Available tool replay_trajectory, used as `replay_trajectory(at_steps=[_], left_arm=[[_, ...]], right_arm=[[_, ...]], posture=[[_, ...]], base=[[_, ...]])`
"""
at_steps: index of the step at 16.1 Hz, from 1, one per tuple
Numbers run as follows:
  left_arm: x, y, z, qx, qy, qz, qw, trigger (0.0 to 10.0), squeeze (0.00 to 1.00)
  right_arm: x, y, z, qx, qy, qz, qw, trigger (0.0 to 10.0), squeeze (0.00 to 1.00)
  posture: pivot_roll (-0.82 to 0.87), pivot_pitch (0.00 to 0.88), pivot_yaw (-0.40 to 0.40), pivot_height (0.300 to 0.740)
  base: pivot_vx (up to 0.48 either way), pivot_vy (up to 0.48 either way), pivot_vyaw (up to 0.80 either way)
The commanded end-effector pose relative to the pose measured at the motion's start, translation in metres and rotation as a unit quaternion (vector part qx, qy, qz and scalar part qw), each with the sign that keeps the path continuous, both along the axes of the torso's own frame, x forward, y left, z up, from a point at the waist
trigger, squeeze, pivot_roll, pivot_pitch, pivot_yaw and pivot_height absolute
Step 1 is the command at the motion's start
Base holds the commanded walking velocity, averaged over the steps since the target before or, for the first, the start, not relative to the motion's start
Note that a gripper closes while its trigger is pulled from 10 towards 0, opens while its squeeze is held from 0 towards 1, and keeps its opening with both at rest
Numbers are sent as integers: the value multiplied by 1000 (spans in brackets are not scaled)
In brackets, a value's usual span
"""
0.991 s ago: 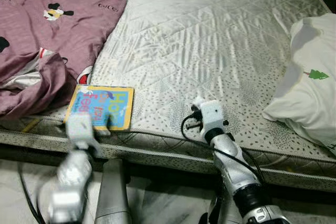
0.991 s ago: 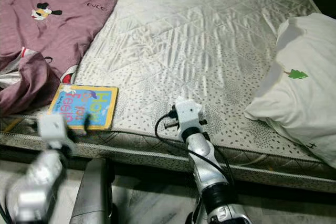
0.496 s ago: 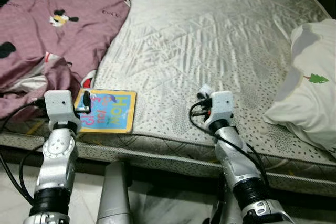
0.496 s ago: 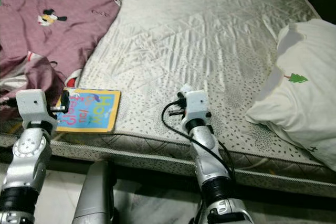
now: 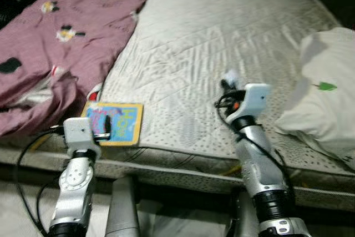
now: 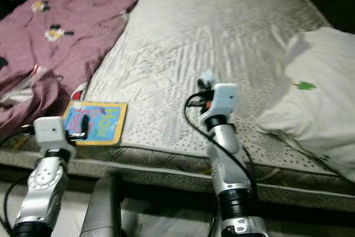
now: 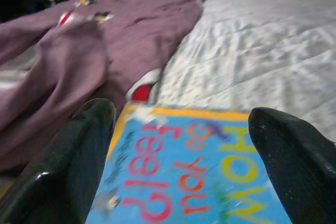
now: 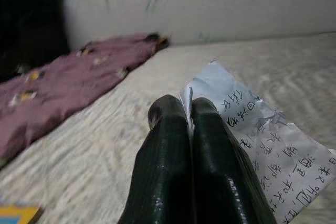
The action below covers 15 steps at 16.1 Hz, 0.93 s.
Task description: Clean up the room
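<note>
Bed [image 5: 211, 48] w/ a bare quilted mattress runs across the head views; a purple blanket [image 5: 61, 43] w/ cartoon prints is heaped on its left side, and a white pillow [image 5: 324, 101] w/ a small green tree mark sits at the right edge. A kids' book [image 5: 119, 123], blue cover w/ yellow border, lies flat on the mattress near the front edge, just beside the blanket. Left gripper [image 7: 181, 166] is low over the near end of the book, fingers [image 7: 79, 156] wide apart w/ the cover showing between them; can't tell if they touch it. Right gripper [image 8: 181, 129] is raised above the middle of the mattress, between book and pillow, fingers pressed together and clamped on a crumpled piece of paper [image 8: 262, 135] w/ handwriting on it. The paper [image 5: 229, 77] sticks up past the fingertips, off the mattress. Both silver arms reach in from the bed's front edge; a black cable loops by each wrist. Views are a bit blurred.
</note>
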<state>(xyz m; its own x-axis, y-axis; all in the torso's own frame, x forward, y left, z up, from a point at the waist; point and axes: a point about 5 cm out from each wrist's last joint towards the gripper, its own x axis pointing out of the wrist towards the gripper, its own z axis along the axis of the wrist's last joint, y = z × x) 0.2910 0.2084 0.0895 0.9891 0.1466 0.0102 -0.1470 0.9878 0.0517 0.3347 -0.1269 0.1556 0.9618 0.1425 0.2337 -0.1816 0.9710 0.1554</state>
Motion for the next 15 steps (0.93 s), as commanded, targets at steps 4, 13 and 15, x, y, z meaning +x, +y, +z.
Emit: replay_trajectory(at_steps=[4, 13, 15], left_arm=[[2, 2, 10, 6, -12, -8, 1000, 10000, 0], [-5, -4, 6, -6, -4, -10, 1000, 10000, 0], [-4, -4, 6, -7, -4, -10, 1000, 10000, 0]], right_arm=[[-3, -1, 6, 11, 0, -8, 1000, 0, 0], [-10, -8, 10, -16, -6, -19, 1000, 0, 0], [-10, -9, 10, -17, -4, -22, 1000, 0, 0]], posture=[[49, 28, 34, 586], [32, 47, 36, 702], [32, 47, 34, 731]], base=[[0, 0, 0], [0, 0, 0], [0, 0, 0]])
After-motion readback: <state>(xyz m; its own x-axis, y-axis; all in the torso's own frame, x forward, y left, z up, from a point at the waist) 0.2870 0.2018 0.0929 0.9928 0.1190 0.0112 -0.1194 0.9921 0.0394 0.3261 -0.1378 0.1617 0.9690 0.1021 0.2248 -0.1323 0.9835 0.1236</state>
